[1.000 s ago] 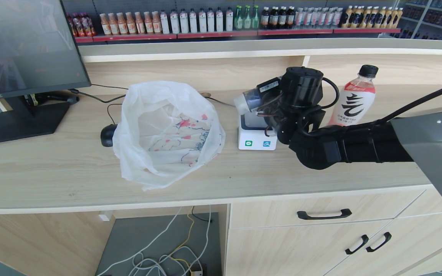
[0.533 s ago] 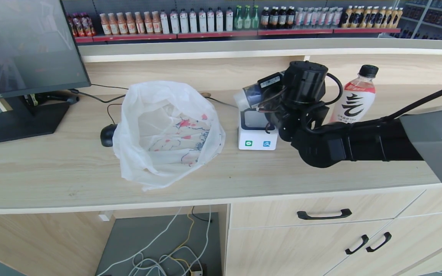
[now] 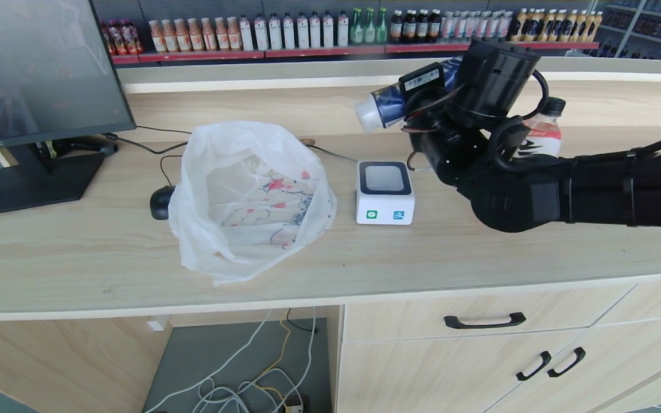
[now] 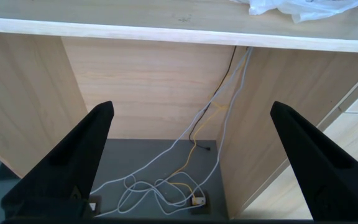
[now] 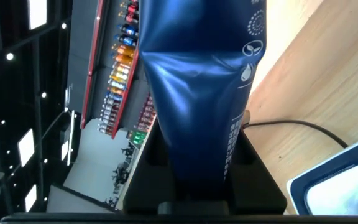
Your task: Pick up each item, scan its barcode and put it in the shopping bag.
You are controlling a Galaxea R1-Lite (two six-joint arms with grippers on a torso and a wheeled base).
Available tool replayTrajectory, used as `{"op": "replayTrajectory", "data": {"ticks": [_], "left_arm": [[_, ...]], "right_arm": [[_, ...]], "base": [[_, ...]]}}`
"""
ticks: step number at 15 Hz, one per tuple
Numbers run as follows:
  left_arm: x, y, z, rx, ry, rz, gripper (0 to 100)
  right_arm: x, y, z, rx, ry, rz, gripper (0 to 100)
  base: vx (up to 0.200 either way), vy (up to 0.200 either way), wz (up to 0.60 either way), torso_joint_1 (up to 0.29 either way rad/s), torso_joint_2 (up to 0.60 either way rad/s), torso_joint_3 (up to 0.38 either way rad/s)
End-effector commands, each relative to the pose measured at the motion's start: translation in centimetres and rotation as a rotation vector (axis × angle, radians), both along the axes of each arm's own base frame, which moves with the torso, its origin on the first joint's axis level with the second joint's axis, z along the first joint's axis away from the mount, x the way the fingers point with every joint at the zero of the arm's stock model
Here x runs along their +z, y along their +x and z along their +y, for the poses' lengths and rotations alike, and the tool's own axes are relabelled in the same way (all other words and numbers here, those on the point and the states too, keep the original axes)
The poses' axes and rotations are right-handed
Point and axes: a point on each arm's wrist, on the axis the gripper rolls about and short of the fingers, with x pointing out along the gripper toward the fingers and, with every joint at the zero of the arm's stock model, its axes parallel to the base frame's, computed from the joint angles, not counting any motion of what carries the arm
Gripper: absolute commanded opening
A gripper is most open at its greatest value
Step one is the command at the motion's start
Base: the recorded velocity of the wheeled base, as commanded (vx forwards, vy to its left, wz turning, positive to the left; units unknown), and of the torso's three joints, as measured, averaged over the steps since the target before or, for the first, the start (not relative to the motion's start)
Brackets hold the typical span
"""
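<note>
My right gripper point(image 3: 422, 106) is shut on a blue tube with a white cap point(image 3: 381, 108), held in the air above and a little behind the white scanner box point(image 3: 384, 192). The blue tube point(image 5: 197, 81) runs lengthwise between the fingers, and a corner of the scanner point(image 5: 340, 190) lies beyond it. The white shopping bag point(image 3: 247, 195) stands open on the counter, left of the scanner. A pink-labelled drink bottle point(image 3: 543, 135) stands behind my right arm, partly hidden. My left gripper point(image 4: 191, 155) is open in front of the counter, at about table-top height, facing the cables under it.
A monitor point(image 3: 38, 69) on its stand sits at the counter's left end. A black mouse point(image 3: 161, 202) lies beside the bag. A raised wooden ledge point(image 3: 284, 77) runs along the back. Drawers point(image 3: 482, 321) sit below the counter front.
My right gripper has risen with the blue tube from just over the scanner to well above it, and shifted slightly right. The scanner's top is now uncovered.
</note>
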Motion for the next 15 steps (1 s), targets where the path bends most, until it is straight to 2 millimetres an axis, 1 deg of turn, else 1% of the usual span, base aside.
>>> {"op": "replayTrajectory", "data": {"ticks": [1,2,3,7,8,9,10,12,15], "left_arm": [[0.0,0.0,0.0,0.0,0.0,0.0,100],[0.0,0.0,0.0,0.0,0.0,0.0,100],[0.0,0.0,0.0,0.0,0.0,0.0,100],[0.0,0.0,0.0,0.0,0.0,0.0,100],[0.0,0.0,0.0,0.0,0.0,0.0,100],[0.0,0.0,0.0,0.002,0.0,-0.001,100],[0.0,0.0,0.0,0.0,0.0,0.0,100],[0.0,0.0,0.0,0.0,0.0,-0.001,100],[0.0,0.0,0.0,0.0,0.0,0.0,100]], "right_arm": [[2.2,-1.7,-0.5,0.011,0.017,-0.045,0],[3.3,-2.8,-0.4,0.02,0.003,-0.068,0],[3.9,-3.3,-0.4,0.022,-0.001,-0.081,0],[4.9,-5.0,-0.6,0.028,-0.03,-0.099,0],[5.0,-6.1,-0.4,0.043,-0.037,-0.095,0],[4.8,-6.8,-0.3,0.05,-0.059,-0.092,0],[4.2,-8.2,0.4,0.038,-0.099,-0.095,0],[2.6,-8.3,0.6,-0.016,-0.175,-0.135,0],[1.4,-8.8,0.3,-0.094,-0.296,-0.241,0]], "base": [[0.0,0.0,0.0,0.0,0.0,0.0],[0.0,0.0,0.0,0.0,0.0,0.0],[0.0,0.0,0.0,0.0,0.0,0.0],[0.0,0.0,0.0,0.0,0.0,0.0],[0.0,0.0,0.0,0.0,0.0,0.0],[0.0,0.0,0.0,0.0,0.0,0.0],[0.0,0.0,0.0,0.0,0.0,0.0],[0.0,0.0,0.0,0.0,0.0,0.0],[0.0,0.0,0.0,0.0,0.0,0.0]]}}
